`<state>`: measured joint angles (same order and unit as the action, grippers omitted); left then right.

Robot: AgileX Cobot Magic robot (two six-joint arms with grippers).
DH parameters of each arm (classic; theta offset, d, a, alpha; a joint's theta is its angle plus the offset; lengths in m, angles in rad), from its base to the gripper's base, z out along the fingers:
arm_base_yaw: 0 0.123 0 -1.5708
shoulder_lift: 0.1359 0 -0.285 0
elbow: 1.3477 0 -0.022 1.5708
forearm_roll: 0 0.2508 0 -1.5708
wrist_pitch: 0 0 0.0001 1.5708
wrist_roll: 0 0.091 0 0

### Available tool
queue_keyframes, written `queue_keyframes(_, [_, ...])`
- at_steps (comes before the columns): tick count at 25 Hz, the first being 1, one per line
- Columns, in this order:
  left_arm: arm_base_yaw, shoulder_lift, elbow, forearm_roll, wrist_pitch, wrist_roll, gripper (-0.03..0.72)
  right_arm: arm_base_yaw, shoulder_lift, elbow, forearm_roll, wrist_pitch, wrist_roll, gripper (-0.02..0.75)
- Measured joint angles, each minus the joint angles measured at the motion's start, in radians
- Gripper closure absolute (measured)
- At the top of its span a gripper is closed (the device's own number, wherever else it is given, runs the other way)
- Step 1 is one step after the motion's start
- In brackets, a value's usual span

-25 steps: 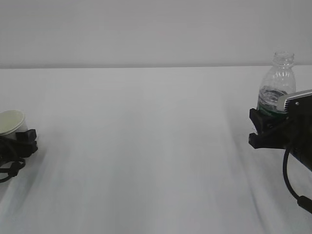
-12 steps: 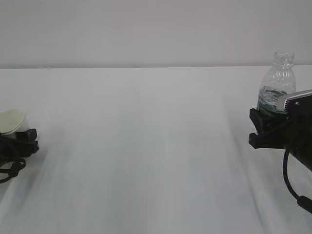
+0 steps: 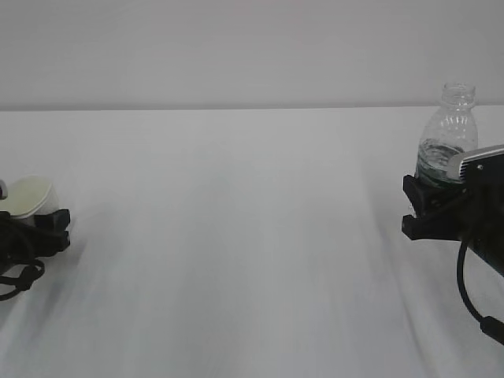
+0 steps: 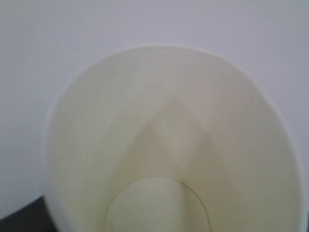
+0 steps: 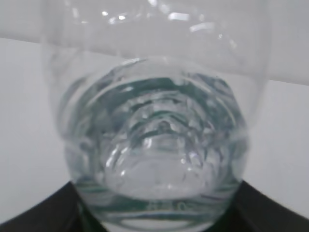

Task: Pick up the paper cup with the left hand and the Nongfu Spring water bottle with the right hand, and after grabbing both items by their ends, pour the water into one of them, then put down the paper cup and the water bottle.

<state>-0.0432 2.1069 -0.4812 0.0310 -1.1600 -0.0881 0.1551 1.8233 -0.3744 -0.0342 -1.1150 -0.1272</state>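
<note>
i see the small white paper cup at the far left edge of the white surface, tilted, clamped low down in my black left hand. the left wrist view looks straight into its cream inside, which looks dry. my black right hand is clamped round the lower part of the small clear ribbed plastic bottle at far right, upright, uncapped. clear water sits in its lower part. cup and bottle are well apart.
</note>
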Motion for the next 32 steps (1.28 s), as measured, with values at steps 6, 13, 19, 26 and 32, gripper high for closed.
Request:
queue_keyframes(6, [0.000, 0.000, 0.000, 0.153, 0.000, 0.000, 0.215, 0.000, 0.000, 0.000, 0.000, 0.000, 0.000, 0.339])
queue_keyframes(13, [0.000, 0.000, 0.000, 0.337, 0.000, 0.000, 0.215, 0.000, 0.000, 0.000, 0.000, 0.000, 0.000, 0.339])
queue_keyframes(19, [0.000, 0.000, 0.000, 0.521, 0.000, -0.036, 0.218, 0.000, 0.000, 0.000, 0.000, 0.000, 0.000, 0.340])
queue_keyframes(26, [0.000, -0.026, 0.000, 0.684, 0.000, -0.097, 0.238, 0.000, 0.000, 0.000, 0.000, 0.000, 0.000, 0.339])
queue_keyframes(32, [-0.038, -0.059, 0.000, 0.755, 0.002, -0.144, 0.239, 0.000, 0.000, 0.000, 0.000, 0.000, 0.000, 0.340])
